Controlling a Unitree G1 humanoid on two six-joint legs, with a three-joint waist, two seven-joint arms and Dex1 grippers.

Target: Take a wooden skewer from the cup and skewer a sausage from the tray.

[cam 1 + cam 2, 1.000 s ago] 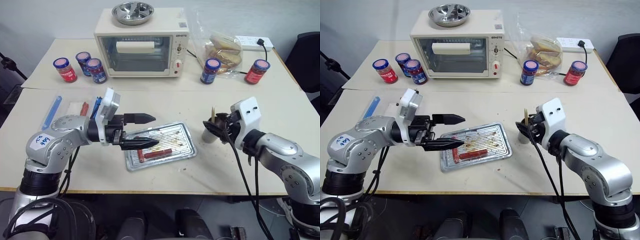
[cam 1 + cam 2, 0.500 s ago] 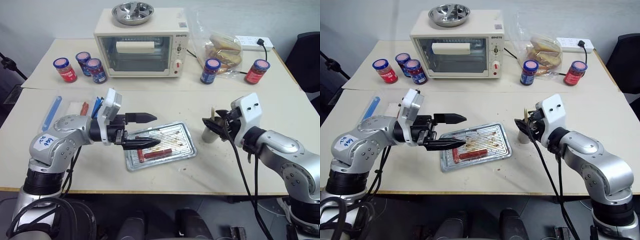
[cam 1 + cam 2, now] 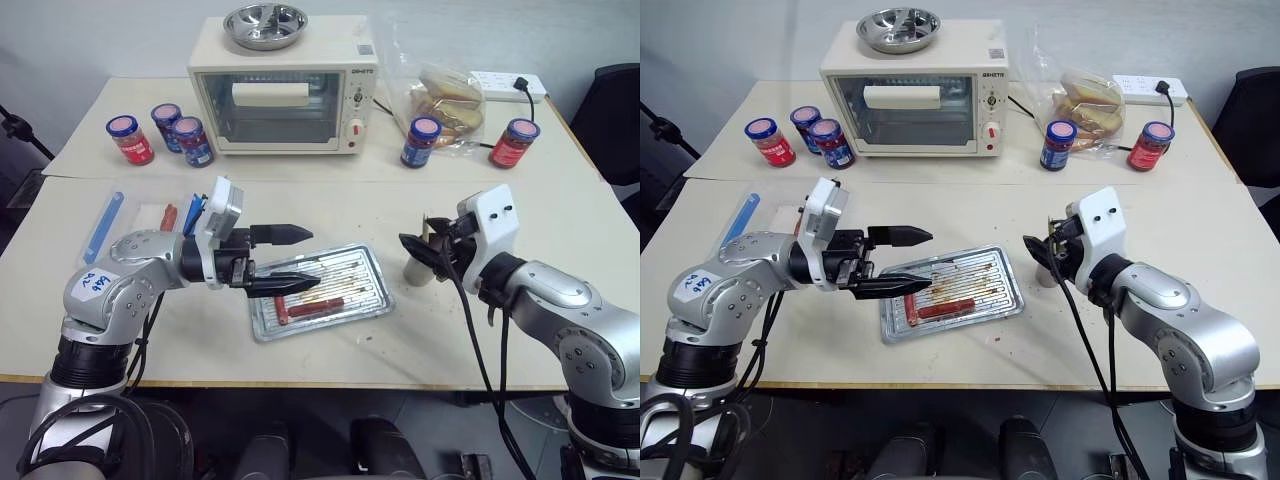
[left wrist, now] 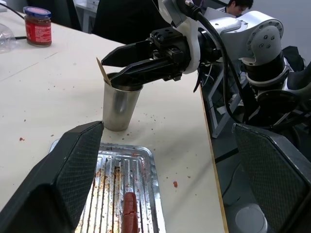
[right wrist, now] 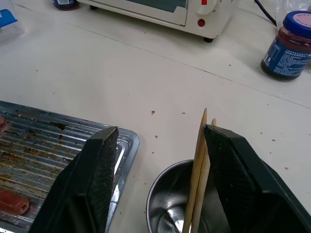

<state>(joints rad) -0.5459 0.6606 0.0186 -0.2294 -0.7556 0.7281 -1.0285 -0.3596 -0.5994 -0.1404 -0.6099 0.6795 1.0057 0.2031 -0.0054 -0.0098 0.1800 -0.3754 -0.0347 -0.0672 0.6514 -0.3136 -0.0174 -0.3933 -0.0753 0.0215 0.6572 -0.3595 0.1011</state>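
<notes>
Right gripper (image 5: pixel 155 194), fingers spread, straddling the rim of the cup (image 4: pixel 119 104); wooden skewer (image 5: pixel 197 165) leaning just beside one finger (image 5: pixel 243 184), not yet pinched. Edging a little closer over the cup than a second ago, so closing on a skewer judged the step in hand. Left gripper (image 3: pixel 283 258), spread wide, hovering over the tray (image 3: pixel 365 262) as before. Sausage (image 3: pixel 315 305) lying untouched on the ridged bottom.

Your pale beige table (image 3: pixel 330 205) carries the silvery ridged metal tray (image 3: pixel 372 287) mid-front, the small steel cup (image 3: pixel 417 270) beside it, cream toaster oven (image 3: pixel 285 95) at the back edge.
</notes>
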